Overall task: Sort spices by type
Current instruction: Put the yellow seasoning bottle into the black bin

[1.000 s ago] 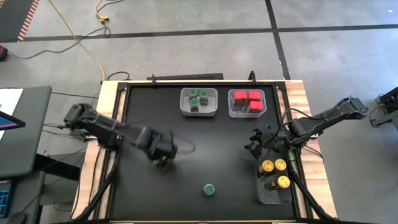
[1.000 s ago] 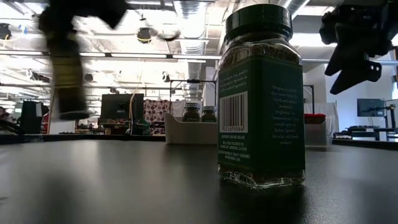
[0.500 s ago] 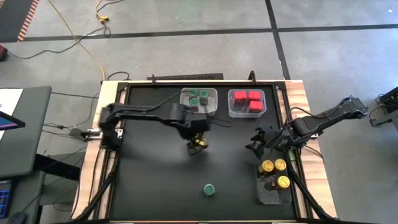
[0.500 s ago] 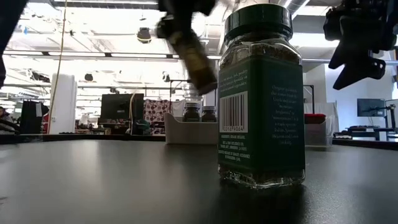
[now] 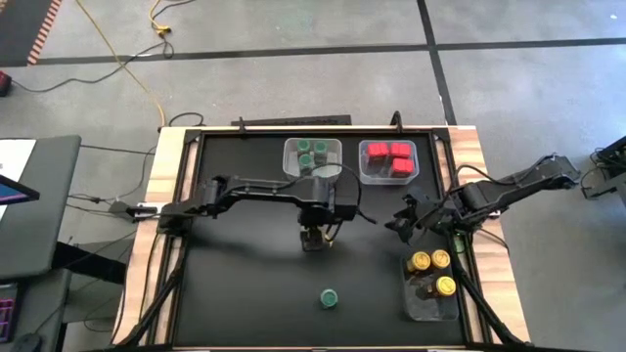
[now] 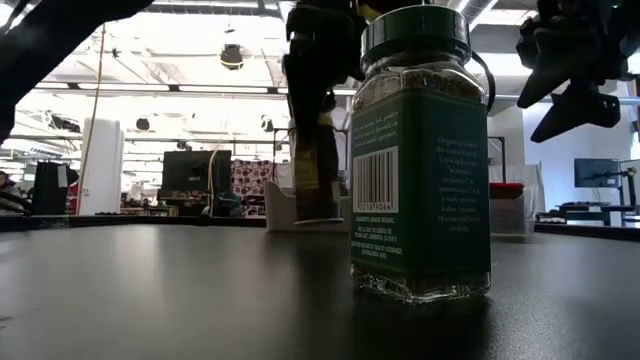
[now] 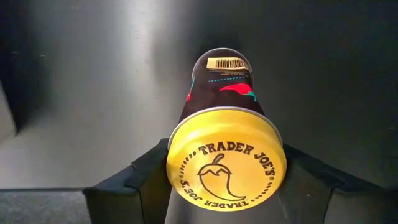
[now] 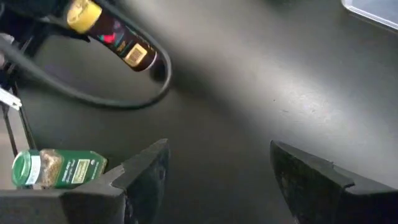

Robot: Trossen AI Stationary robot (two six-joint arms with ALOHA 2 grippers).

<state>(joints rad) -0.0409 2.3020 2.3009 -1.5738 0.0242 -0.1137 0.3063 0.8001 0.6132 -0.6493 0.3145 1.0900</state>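
Nearest, a green-lidded jar (image 5: 330,297) stands alone on the black table (image 5: 235,284). Mid-table, the left gripper (image 5: 314,238) clamps a yellow-lidded jar (image 7: 226,162). At right, the right gripper (image 5: 402,222) hangs empty, jaws apart, above the table.

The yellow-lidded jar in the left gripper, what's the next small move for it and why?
Probably carry it on toward the bin of yellow-lidded jars by the right gripper. The left gripper holds the yellow-lidded jar over mid-table, below the green jars' bin.
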